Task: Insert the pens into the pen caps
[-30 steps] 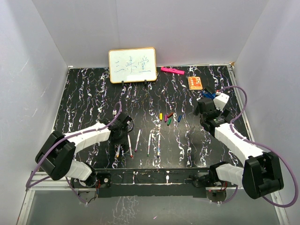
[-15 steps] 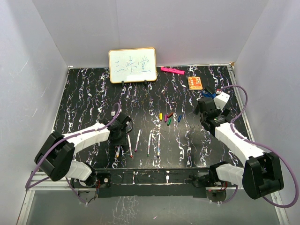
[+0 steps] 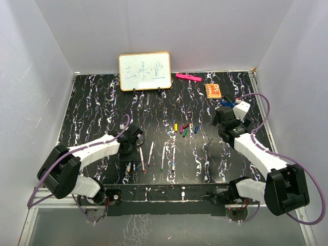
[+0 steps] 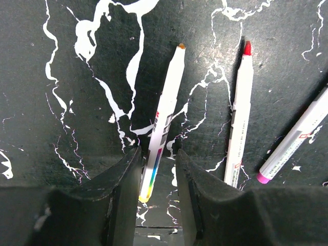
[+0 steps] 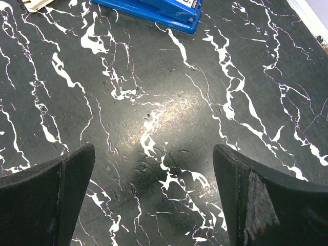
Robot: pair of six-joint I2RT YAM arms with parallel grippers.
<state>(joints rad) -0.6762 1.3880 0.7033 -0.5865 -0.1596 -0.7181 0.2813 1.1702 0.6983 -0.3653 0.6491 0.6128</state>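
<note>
Grasp on yellow-ended pen (image 4: 166, 107)
Left jaws are narrowly parted astride it, right jaws wide and empty; barrel should be centred before closing.

White links (image 3: 95, 148), black joints (image 3: 59, 174), purple cables (image 3: 36, 193), seemingly matte pincer fingers (image 4: 118, 189)

White orange-tipped pen (image 4: 165, 118) lies flat between the left gripper's (image 4: 156, 152) fingers, tip pointing away. Red-tipped pen (image 4: 239, 123) just to its right; coloured caps (image 3: 184, 128) cluster well beyond.

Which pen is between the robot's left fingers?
The white pen with the orange tip and yellow end. The left end effector straddles it; the red-tipped pen lies outside.
</note>
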